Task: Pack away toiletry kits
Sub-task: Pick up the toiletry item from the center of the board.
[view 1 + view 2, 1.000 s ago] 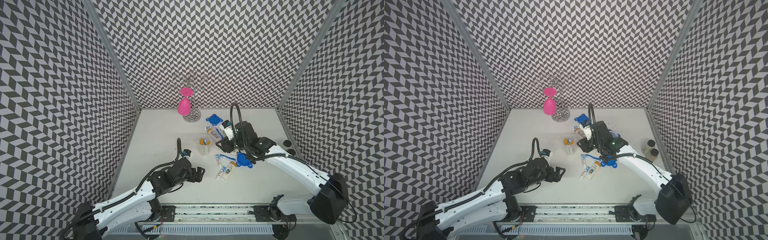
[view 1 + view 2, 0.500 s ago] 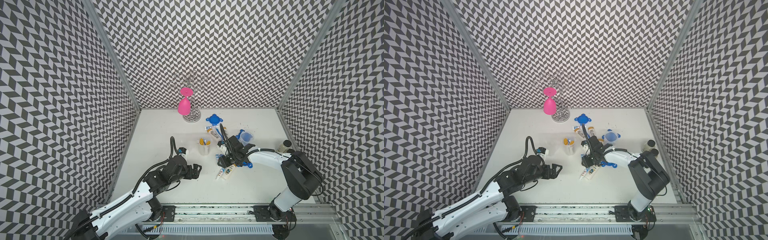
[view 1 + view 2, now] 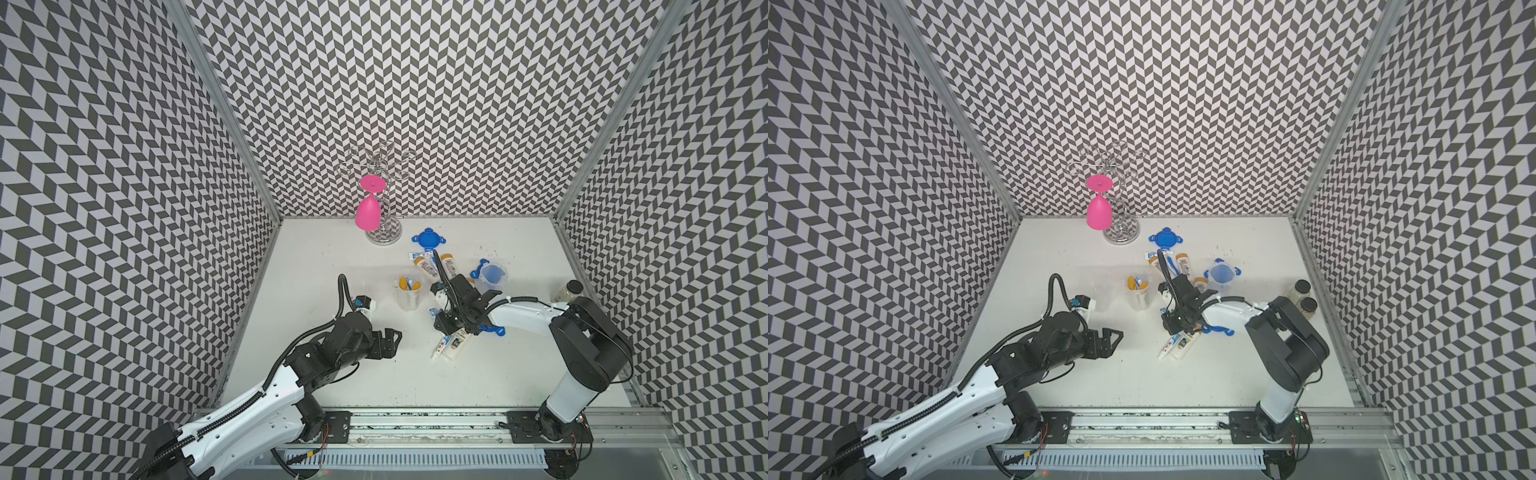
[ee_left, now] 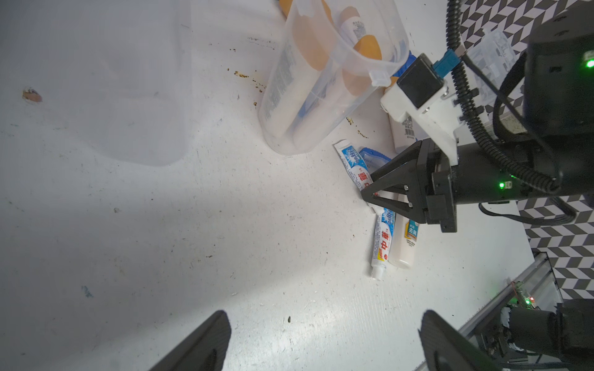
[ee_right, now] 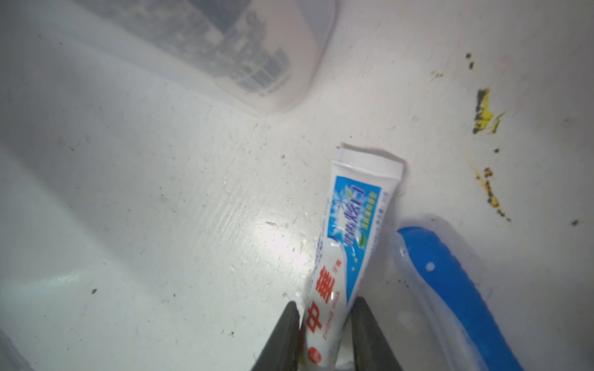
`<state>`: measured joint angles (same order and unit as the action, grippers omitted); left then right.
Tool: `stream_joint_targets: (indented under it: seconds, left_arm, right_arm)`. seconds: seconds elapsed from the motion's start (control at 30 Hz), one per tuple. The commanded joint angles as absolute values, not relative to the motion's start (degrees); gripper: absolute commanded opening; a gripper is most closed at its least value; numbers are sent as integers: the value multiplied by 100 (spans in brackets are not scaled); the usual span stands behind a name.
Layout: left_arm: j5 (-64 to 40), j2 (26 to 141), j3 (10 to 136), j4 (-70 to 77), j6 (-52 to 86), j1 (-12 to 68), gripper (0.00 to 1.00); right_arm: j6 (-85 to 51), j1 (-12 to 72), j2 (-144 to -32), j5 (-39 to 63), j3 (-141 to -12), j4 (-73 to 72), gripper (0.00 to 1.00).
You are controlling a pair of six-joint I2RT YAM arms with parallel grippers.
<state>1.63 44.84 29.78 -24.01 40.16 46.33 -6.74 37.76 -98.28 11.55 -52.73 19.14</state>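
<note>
Toiletry kits (image 3: 426, 269) lie scattered across the middle of your white table (image 3: 324, 257): small white bottles with yellow-orange caps, tiny white-and-blue tubes with red lettering, and blue toothbrushes in clear sleeves.

Your right gripper (image 5: 326, 300) is down at the table and pinches one toothpaste tube (image 5: 350, 231). The jaws press against its two long sides, away from the flat crimped end, and the tube lies flat on the surface. Just beside it you can see a blue toothbrush (image 5: 450, 282) in its clear sleeve, not touched by the jaws. On the side nearer the robot's base, a second tube (image 3: 441, 348) and a white bottle (image 3: 456, 347) lie side by side, touching.

Your open clear jar (image 3: 408, 299) stands upright between the two arms and holds orange-capped bottles and a blue toothbrush. A blue clip-tab lid (image 3: 428, 240) lies flat farther back, near the foot of the wire rack (image 3: 388, 237) where the pink goblet (image 3: 368, 214) hangs bowl-down. More bottles, a tube and a toothbrush lie bunched between that lid and the right arm. A second jar (image 3: 492, 276), blue at its mouth, sits behind the right arm; you cannot tell from these views whether it stands or leans.

Your left gripper (image 4: 324, 313) is spread wide with nothing between its jaws. It is held over bare table, near the open jar but apart from it.
</note>
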Motion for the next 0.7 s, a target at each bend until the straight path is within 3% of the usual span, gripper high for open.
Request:
stream_joint_targets:
  seconds: [0.0, 0.23, 0.47, 0.67]
  left_arm:
    - [161, 4412, 2975, -2269, 3960, 4587, 94]
    - [-317, 4592, 3156, -1929, 3602, 4575, 91]
    - [-730, 5086, 3862, -1758, 3493, 4563, 92]
    - [-1167, 5411, 4094, -992, 3666, 4566, 92]
  right_arm:
    - [-702, 3806, -9959, 830, -5051, 2011, 20]
    - [-589, 3775, -9461, 811, -4813, 1741, 0]
    - [-375, 3766, -8295, 1222, -4431, 1427, 0]
    - [-253, 3779, -6426, 2097, -3811, 927, 0]
